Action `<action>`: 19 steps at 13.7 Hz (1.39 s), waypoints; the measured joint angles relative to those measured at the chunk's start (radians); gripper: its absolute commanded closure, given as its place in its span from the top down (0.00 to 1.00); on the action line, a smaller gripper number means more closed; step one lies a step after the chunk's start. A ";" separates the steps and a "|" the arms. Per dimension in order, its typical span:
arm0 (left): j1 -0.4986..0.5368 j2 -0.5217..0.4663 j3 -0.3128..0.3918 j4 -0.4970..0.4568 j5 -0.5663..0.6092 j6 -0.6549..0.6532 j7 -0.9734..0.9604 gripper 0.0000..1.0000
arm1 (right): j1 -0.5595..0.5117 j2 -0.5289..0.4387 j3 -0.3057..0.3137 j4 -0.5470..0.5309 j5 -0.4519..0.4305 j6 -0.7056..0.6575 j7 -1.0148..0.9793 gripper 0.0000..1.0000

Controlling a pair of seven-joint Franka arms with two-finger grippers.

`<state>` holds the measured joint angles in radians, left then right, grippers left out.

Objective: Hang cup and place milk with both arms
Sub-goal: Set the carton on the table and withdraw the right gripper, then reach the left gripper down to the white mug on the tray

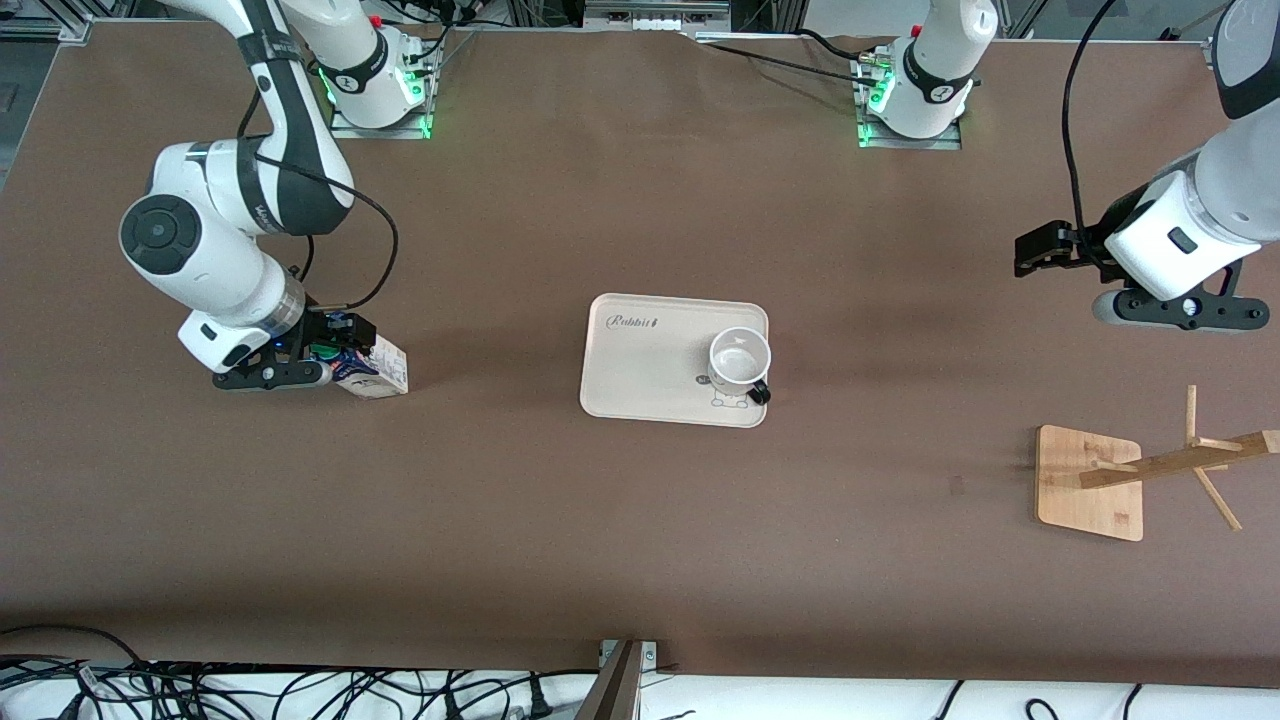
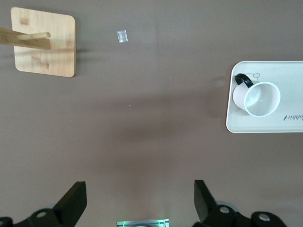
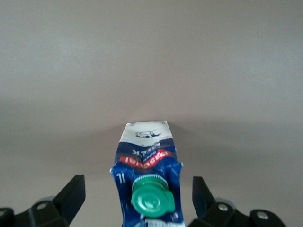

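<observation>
My right gripper [image 3: 137, 198] is down at the milk [image 3: 147, 182], fingers spread wide with one black finger [image 3: 71, 196] on each side of the carton and a clear gap between each finger and the carton. In the right wrist view the carton's cap end is cut off by the lower frame edge; what shows is a dark blue body, a round green cap, a red band of print and a white panel. In the front view the gripper body [image 1: 290, 360] covers most of the carton [image 1: 375, 370]; only its white printed side pokes out, at middle left of the frame, on the table [image 1: 640, 550] toward the right arm's end.

My left gripper [image 2: 140, 198] waits in the air over bare table, fingers [image 2: 75, 201] spread apart and empty; in the front view it sits at the upper right [image 1: 1045, 250].

The cup [image 1: 740, 365] stands upright on the cream tray [image 1: 640, 360] at frame centre, white with a black handle; the print on its side is too small to read. The wooden rack [image 1: 1130, 480] at lower right is cut off by the frame edge.
</observation>
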<state>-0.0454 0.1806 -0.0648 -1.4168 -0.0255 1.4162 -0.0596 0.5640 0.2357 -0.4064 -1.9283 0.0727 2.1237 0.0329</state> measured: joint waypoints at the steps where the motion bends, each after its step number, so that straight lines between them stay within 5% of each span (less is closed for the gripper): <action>1: 0.000 0.001 0.000 0.000 0.000 -0.003 0.000 1.00 | 0.000 -0.010 0.000 0.029 0.000 -0.040 0.001 1.00; 14: -0.048 0.036 -0.007 0.053 -0.003 -0.004 -0.106 1.00 | -0.012 -0.042 -0.047 0.463 -0.023 -0.482 0.000 1.00; 19: -0.064 0.081 -0.006 0.100 -0.003 0.005 -0.175 1.00 | -0.009 -0.049 -0.042 0.498 -0.029 -0.560 0.001 1.00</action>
<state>-0.1092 0.2611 -0.0713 -1.3164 -0.0283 1.4216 -0.2341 0.5549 0.1864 -0.4486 -1.4301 0.0438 1.5634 0.0339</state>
